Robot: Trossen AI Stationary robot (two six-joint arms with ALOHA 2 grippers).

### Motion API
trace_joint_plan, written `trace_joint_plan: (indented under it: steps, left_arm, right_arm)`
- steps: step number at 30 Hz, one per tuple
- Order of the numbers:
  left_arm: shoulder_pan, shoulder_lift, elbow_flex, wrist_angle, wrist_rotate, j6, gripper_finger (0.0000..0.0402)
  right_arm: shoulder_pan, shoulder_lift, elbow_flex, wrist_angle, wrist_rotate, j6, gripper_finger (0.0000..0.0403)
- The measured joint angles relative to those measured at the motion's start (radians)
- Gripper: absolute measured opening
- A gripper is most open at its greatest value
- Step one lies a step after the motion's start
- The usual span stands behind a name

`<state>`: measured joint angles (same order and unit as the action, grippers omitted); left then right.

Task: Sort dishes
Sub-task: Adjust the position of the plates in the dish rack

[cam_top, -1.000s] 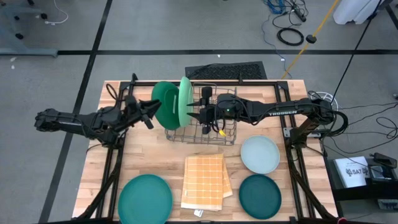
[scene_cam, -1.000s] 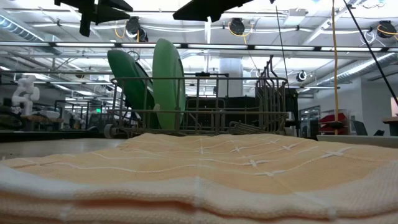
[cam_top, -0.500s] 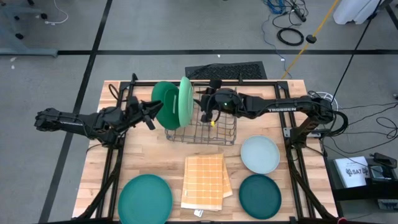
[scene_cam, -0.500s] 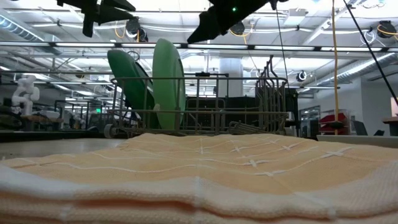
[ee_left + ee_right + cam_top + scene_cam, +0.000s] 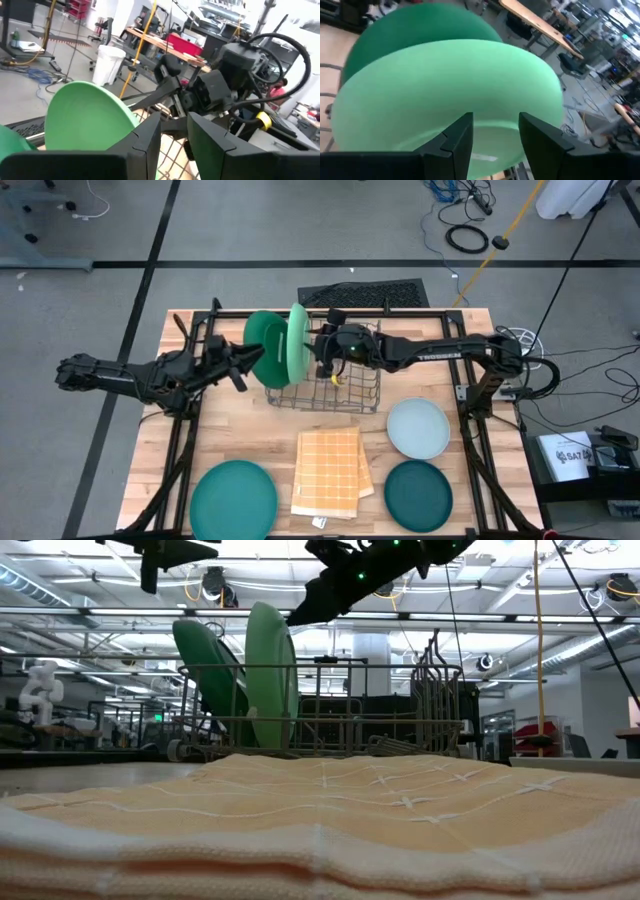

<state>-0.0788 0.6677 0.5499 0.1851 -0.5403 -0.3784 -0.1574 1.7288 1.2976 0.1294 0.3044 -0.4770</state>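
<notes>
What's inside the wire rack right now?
Two plates stand on edge at one end of the wire rack: the light green plate and the mid green plate behind it. The remaining slots look empty, though the right gripper covers part of them.

Grey wire rack (image 5: 335, 385) at table back-centre, light green plate (image 5: 297, 345) and mid green plate (image 5: 266, 348) upright in its left end. Orange-yellow checked cloth (image 5: 328, 471) in front. Teal plate (image 5: 233, 499) front-left; pale blue-grey plate (image 5: 418, 428) right, dark teal plate (image 5: 418, 495) before it.

2 dark arms, white lettering on right arm (image 5: 432, 356), black cables
</notes>
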Motion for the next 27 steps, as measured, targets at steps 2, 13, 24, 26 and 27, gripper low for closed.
trace_joint_plan:
  steps: [2,13,24,26,27]
  left_arm:
    - [0.000,0.010,0.000,0.024,0.024,0.011,0.0107]
    - [0.000,0.058,0.024,0.047,0.070,0.028,0.0107]
    - [0.000,0.181,0.162,0.016,0.125,0.244,0.0107]
    - [0.001,0.219,0.207,-0.031,0.109,0.298,0.0107]
    - [0.001,0.243,0.231,-0.052,0.094,0.321,0.0107]
  right_arm:
    - [-0.001,0.010,0.000,0.037,-0.032,-0.016,0.0153]
    - [0.000,0.036,0.000,0.245,-0.185,-0.083,0.0153]
    - [0.069,-0.034,0.000,0.312,-0.141,-0.250,0.0153]
    - [0.092,-0.072,0.000,0.318,-0.077,-0.291,0.0153]
    - [0.102,-0.092,0.000,0.318,-0.050,-0.311,0.0153]
